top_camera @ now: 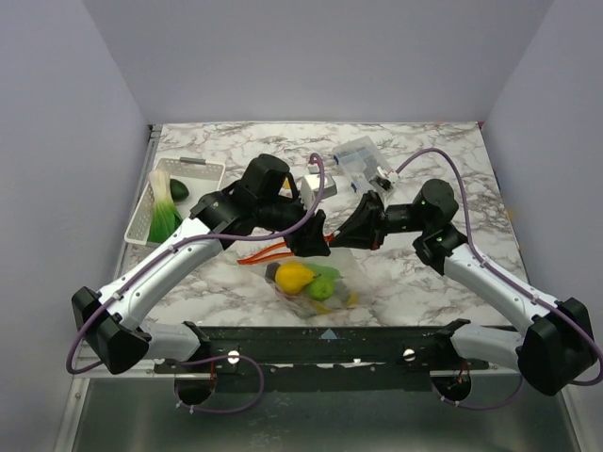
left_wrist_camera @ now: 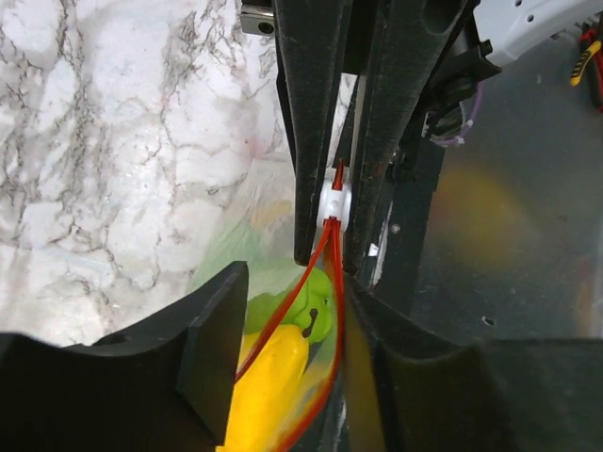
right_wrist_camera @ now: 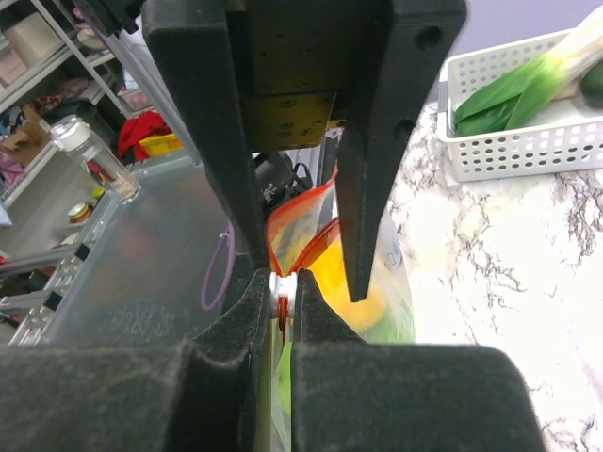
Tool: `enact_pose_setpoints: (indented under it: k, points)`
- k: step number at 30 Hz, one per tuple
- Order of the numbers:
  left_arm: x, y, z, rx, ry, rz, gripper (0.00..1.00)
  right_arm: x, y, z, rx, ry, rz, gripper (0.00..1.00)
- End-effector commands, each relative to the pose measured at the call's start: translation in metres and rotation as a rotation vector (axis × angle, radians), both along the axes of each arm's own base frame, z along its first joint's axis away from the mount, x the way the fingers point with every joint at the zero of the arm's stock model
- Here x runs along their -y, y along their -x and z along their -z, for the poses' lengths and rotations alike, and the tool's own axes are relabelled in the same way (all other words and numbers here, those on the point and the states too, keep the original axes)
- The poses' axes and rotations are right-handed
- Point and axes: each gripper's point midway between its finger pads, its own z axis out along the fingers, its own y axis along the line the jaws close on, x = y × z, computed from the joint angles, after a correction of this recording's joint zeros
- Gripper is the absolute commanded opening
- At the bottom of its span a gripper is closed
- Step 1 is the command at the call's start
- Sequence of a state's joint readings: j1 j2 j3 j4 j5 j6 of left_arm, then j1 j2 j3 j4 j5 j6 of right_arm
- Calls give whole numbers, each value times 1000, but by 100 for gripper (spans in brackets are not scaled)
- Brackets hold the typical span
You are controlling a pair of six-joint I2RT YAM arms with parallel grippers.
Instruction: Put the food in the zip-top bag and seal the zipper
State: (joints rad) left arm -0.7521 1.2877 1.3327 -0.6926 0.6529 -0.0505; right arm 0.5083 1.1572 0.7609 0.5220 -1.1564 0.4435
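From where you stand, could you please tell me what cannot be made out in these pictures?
1. Top view: the zipper's right part, hidden under the left gripper and right gripper.
2. Top view: the food count in the bag; plastic blurs all but a yellow piece and two green pieces.
3. Left wrist view: whether the zipper is sealed past the right gripper, which covers it.
4. Right wrist view: the bag's bottom, behind the right gripper.

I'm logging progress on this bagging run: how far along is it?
Done: a yellow fruit and two green foods lie inside the zip-top bag.
In hand: the right gripper pinches the white slider on the zipper, whose strips gape apart between the open left gripper.
Left: sealing; a leek and a dark item sit in the basket.
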Motion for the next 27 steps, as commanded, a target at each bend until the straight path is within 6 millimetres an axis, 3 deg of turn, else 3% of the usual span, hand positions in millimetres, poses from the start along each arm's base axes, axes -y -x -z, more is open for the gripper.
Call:
enact_pose_setpoints:
  k: [1, 4, 6, 10, 12, 21, 27]
  points:
    - [-2, 6, -7, 5, 11, 48, 35, 4, 9, -13, 36, -5, -30, 1]
    - [-7, 8, -5, 14, 15, 41, 13, 5, 3, -17, 15, 7, 29, 2]
    - [-9, 10, -4, 21, 22, 40, 1, 5, -11, -17, -45, 55, 120, 20]
    - [-12, 11, -4, 31, 26, 30, 0, 12, -23, -17, -196, 181, 246, 52]
    - [-12, 12, -4, 30, 32, 26, 0, 16, -23, -19, -224, 215, 284, 61]
    - [-12, 23, -15, 17, 78, 58, 0, 21, -8, -38, -151, 278, 192, 60]
    - [-12, 23, -13, 9, 73, 52, 0, 0, -4, -27, -159, 363, 117, 59]
